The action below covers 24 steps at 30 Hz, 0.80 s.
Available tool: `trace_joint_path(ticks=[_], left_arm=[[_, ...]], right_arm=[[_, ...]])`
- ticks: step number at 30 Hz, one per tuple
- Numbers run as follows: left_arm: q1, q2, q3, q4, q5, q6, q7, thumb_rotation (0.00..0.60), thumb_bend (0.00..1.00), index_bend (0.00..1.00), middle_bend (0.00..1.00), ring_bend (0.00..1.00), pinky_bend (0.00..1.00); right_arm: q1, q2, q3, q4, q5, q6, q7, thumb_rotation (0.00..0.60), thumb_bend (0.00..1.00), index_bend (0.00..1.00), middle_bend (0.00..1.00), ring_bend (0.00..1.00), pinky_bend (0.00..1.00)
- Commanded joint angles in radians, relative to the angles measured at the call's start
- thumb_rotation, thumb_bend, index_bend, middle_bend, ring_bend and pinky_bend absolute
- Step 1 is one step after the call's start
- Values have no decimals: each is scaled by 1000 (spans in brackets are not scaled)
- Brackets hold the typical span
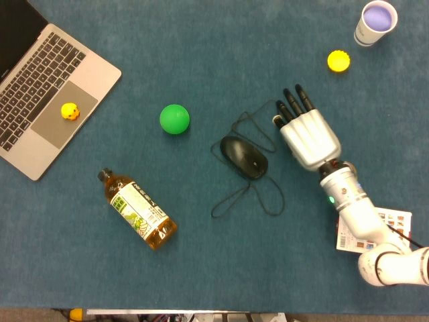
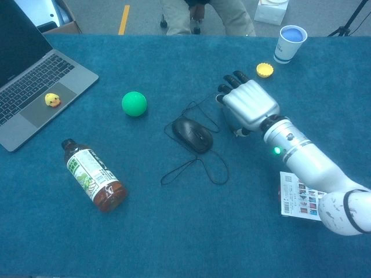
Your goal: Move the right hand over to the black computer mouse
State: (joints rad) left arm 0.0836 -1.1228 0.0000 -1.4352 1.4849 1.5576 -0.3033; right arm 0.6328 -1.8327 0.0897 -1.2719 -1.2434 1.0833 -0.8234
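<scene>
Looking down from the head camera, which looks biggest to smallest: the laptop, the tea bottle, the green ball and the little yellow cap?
1. Laptop, though partly cut off by the frame edge.
2. Tea bottle.
3. Green ball.
4. Yellow cap, only slightly smaller than the ball.

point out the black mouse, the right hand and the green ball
black mouse point(image 1: 244, 157), head view, middle of its top shell
right hand point(image 1: 308, 137), head view, silver back of the hand
green ball point(image 2: 134, 103), chest view, centre of the ball

Blue-carpeted desk point(image 2: 174, 231); grey floor point(image 2: 104, 17) at 12 o'clock with yellow floor line point(image 2: 123, 19), cardboard box point(image 2: 61, 17) at 11.
</scene>
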Motion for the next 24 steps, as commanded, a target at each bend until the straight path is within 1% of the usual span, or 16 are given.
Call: trace_joint_path(ticks=[1,9,16,20,24], left_arm=[[2,0,-1,5,-3,0,-5,600,147,277,205,158,94],[7,0,0,17,-5,1,-19,600,147,277,205,158,94],[11,0,0,23,-7,0,-26,600,147,277,204,158,94],[12,-1,0,23,-6,0,-24,600,147,277,204,158,94],[11,-1,0,20,-5,-2,-21,600,147,277,204,158,94]], right_arm=[[8,-18,2,4,-11,-1,5,600,0,347,192,0,0],[26,-49,11,-7,-16,-9,-11,600,0,346,192,0,0],[15,-25,-5,-27,-8,-18,-9,600,6,360,192,0,0],[11,-9,-14,-42,-17,-22,13,600,67,440,203,0,0],[6,0,-24,-49,-23,-28,32,600,142,494,212,0,0]])
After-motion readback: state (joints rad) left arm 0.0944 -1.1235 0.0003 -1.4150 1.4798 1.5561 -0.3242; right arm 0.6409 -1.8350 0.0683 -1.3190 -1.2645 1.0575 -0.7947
